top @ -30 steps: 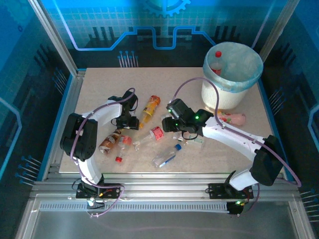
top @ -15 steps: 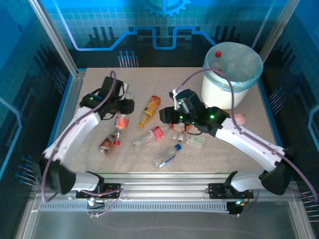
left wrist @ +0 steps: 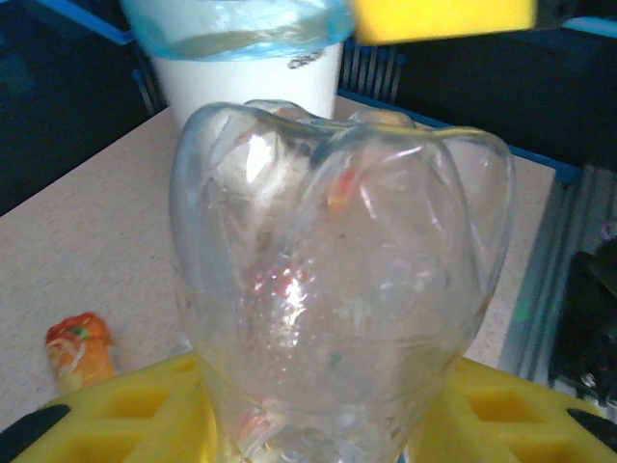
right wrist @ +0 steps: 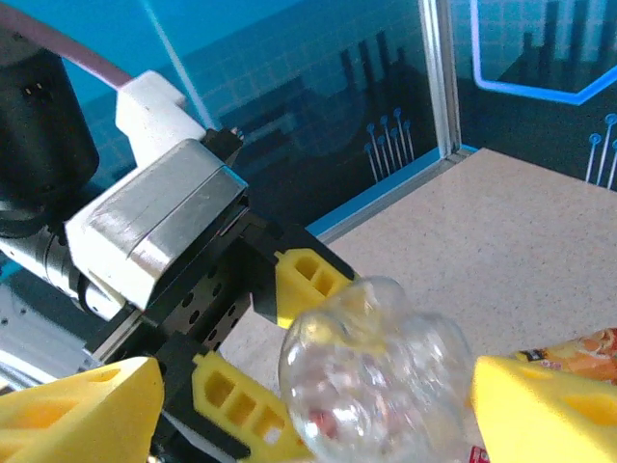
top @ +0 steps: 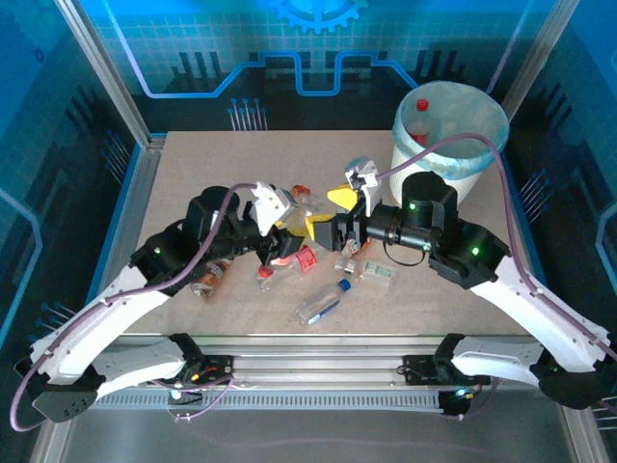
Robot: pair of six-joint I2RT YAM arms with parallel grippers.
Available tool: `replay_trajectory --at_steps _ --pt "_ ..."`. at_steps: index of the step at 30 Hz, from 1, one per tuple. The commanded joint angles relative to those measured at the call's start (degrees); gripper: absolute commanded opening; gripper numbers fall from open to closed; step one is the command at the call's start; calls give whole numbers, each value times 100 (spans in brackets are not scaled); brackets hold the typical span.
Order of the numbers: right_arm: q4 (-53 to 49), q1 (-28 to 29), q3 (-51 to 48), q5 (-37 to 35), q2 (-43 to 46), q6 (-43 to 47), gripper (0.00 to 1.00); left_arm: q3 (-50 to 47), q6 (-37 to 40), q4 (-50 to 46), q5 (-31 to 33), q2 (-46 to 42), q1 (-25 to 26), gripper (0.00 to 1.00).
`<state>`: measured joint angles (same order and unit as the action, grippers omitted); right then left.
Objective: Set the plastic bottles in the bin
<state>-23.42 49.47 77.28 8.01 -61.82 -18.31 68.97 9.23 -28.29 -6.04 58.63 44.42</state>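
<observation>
My left gripper is shut on a clear plastic bottle, its yellow fingers pressed on both sides of the lower body. The bottle's lobed base points at the right gripper, which is open with the base between its spread yellow fingers. Both grippers meet above the table's middle, left and right. The bin stands at the back right with a red-capped bottle inside. A blue-capped bottle, a clear one and a brown-labelled one lie on the table.
An orange bottle lies on the table under the raised grippers. A red-labelled bottle shows below them. The metal frame rails border the table on the left and front. The bin's rim stands beyond the held bottle.
Both arms have risen and the left one has swung toward the table's middle. The left gripper now carries a clear bottle, and the right gripper's open fingers have come around its base.
</observation>
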Motion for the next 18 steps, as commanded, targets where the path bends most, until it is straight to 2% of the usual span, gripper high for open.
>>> replay_trajectory --at_steps 1,9,14,17,18 --pt "-310 133 112 91 -59 171 85 -61 306 516 -92 15 262 47" --pt "-499 214 -102 -468 -221 -242 86 -222 281 916 41 -25 407 47" --pt "-503 212 -141 -1247 -186 -632 87 -338 272 1104 67 -112 440 47" --pt "-488 177 -151 -1491 -139 -725 89 -384 213 1136 59 -139 457 47" --pt "-499 168 -150 -1515 -137 -743 93 -393 202 1148 47 -148 474 47"
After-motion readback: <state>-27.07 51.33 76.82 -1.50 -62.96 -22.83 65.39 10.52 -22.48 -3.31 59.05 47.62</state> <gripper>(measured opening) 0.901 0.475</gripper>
